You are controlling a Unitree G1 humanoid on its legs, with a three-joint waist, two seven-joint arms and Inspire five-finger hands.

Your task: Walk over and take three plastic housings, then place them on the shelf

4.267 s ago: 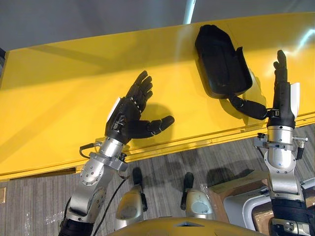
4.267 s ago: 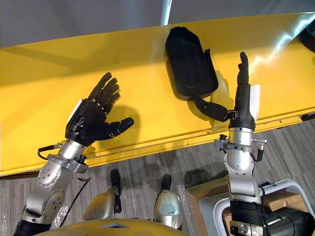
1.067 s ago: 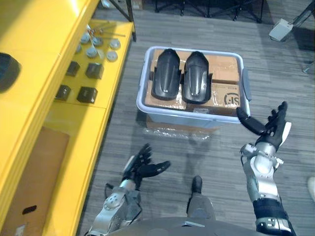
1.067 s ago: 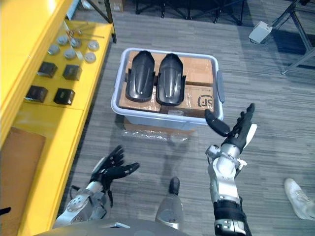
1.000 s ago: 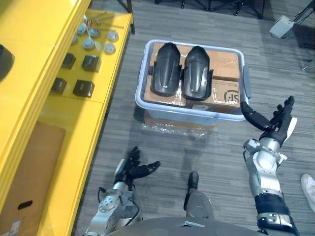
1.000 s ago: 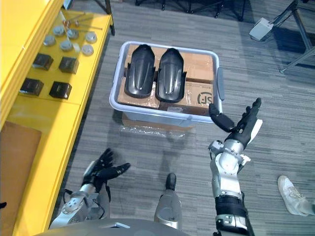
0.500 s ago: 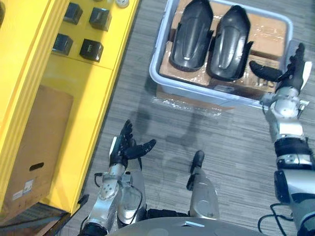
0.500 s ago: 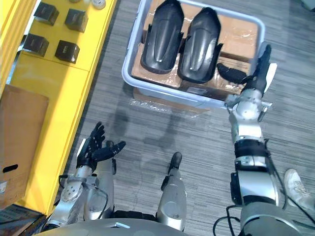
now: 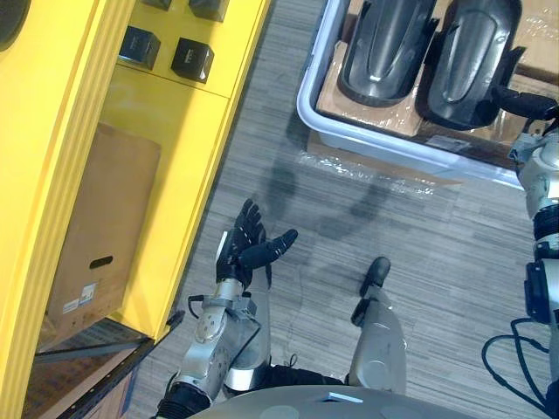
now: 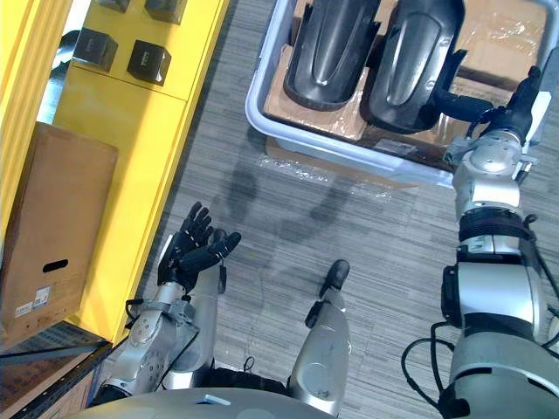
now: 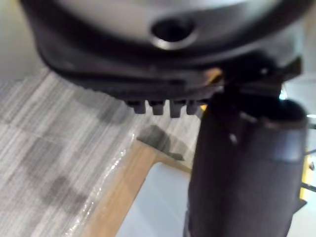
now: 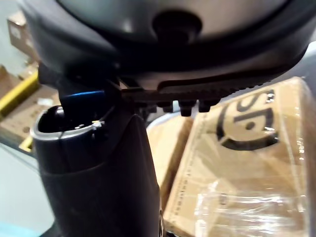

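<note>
1. Both eye views are now looking from nearer the bin (image 9: 393, 144) than half a second ago, so the camera is moving with the robot. Against that shift, the right hand (image 10: 515, 109) is reaching further in over the bin's near right corner.
2. This hand is spreading wide and gripping nothing. Its fingers are pointing straight away from the robot and its thumb is stretching sideways toward the near right edge of the right housing (image 10: 410, 61). I cannot tell whether thumb and housing are touching.
3. Two black plastic housings are lying lengthwise, just beside each other. The left housing (image 10: 332, 44) is lying in the bin's left half and the right housing near its middle. Both are resting on the cardboard boxes (image 10: 498, 35) that are filling the bin.
4. Past the right thumb, the right wrist view is showing that cardboard wrapped in clear film (image 12: 247, 202).
5. Low over the grey carpet (image 9: 349, 236), well apart from the bin, the left hand (image 9: 253, 249) is hanging with fingers fanned wide, holding nothing.
6. Along the robot's left, the yellow shelf (image 9: 175, 131) is running past. Four small black boxes (image 9: 140, 45) are sitting near the front edge of one board, and a cardboard box (image 9: 100, 227) with a hand slot is standing on the level below.
7. On the shelf's top board a dark rounded shape (image 9: 10, 17) is showing, too little of it to name.
</note>
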